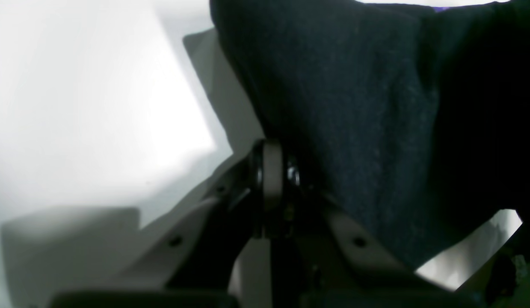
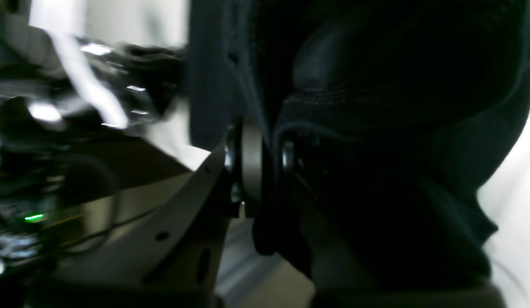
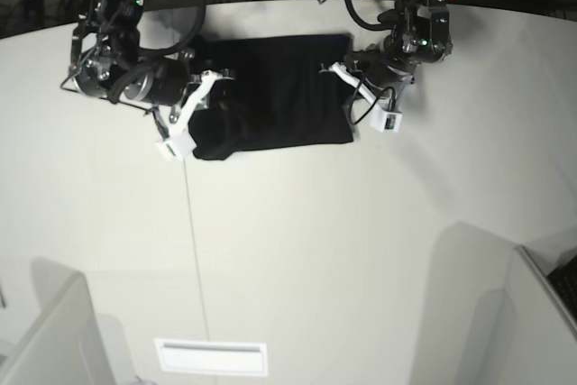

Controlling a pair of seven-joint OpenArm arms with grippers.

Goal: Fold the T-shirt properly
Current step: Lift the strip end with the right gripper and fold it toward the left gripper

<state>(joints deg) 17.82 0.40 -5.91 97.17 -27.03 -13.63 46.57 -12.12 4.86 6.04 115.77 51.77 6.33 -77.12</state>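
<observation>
In your left wrist view the left hand [image 1: 286, 171] is pinched together on the T-shirt [image 1: 354, 119], with dark cloth running up and off to the side from the pads and bright table [image 1: 76, 107] on the other side of them. You can't see anything of the shirt's overall shape from here.

Right wrist view is much darker. Your right hand [image 2: 269, 162] is clamped on a bunched edge of the T-shirt [image 2: 376, 107]; the fabric is squeezed right between the pads and piles up thick beyond them. Off to the side it's just blurry arm hardware with a small green light [image 2: 34, 217].

The base view gives you what the wrist cams don't: the T-shirt [image 3: 270, 87] lies as a wide black rectangle on the white table [image 3: 315, 250], between the two hands. Left hand [image 3: 347, 74] sits at one short edge, right hand [image 3: 200, 101] at the other, both arms reaching in from the far side of the table. A white slotted plate [image 3: 211, 357] lies well apart from both hands at the near edge.
</observation>
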